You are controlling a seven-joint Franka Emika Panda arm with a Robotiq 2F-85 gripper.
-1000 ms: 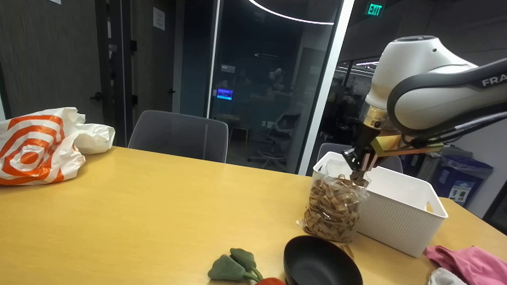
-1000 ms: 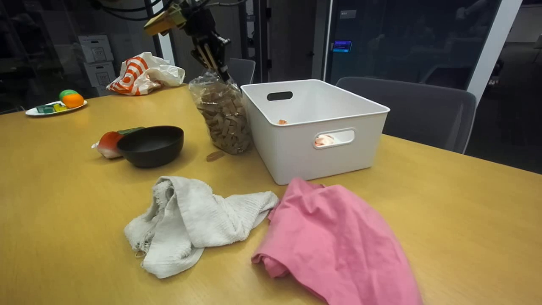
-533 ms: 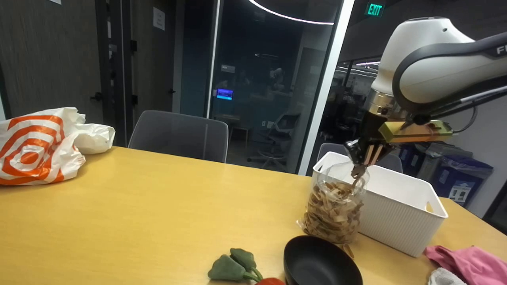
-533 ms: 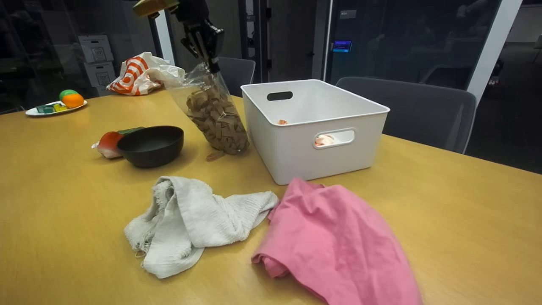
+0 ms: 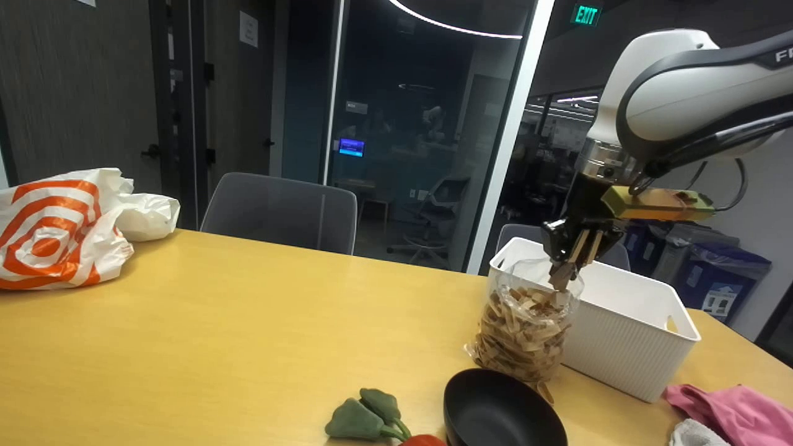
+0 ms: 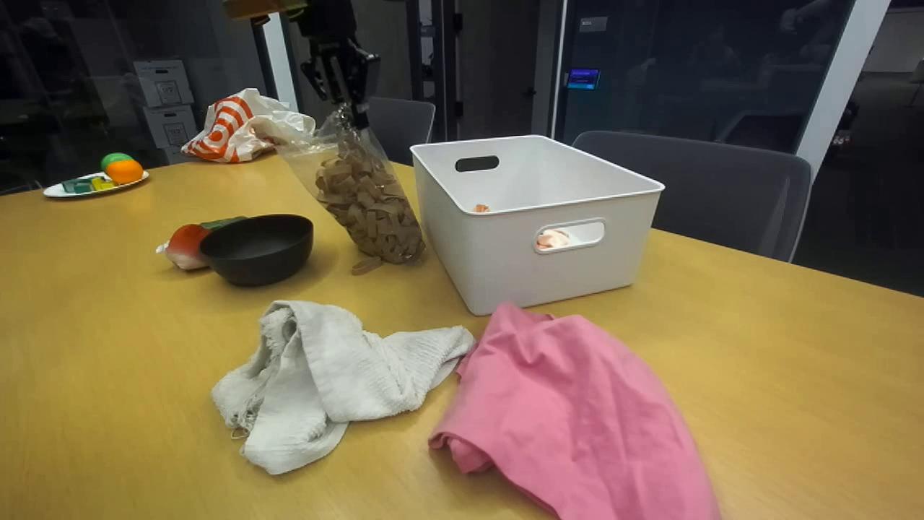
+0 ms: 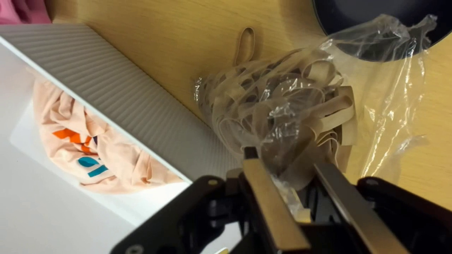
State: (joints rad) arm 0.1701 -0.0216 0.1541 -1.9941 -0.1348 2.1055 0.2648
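A clear plastic bag full of tan, wide rubber bands stands on the table, leaning, its mouth spread. In both exterior views my gripper is at the bag's mouth, beside the white bin. The wrist view has the gripper with its jaws parted partway. A blurred tan band and some crumpled plastic lie between the fingers, the plastic close against one of them; neither looks clamped. One loose band rests on the table by the bag. Peach printed cloth lies inside the bin.
A black bowl is near the bag, with a red and green item behind it. Grey towel and pink cloth lie before the bin. Farther off are a white-orange shopping bag and a plate with toy fruit.
My gripper has risen and drawn back from the bin, then its jaws have parted. The bag's top has spread and leans farther from the bin.
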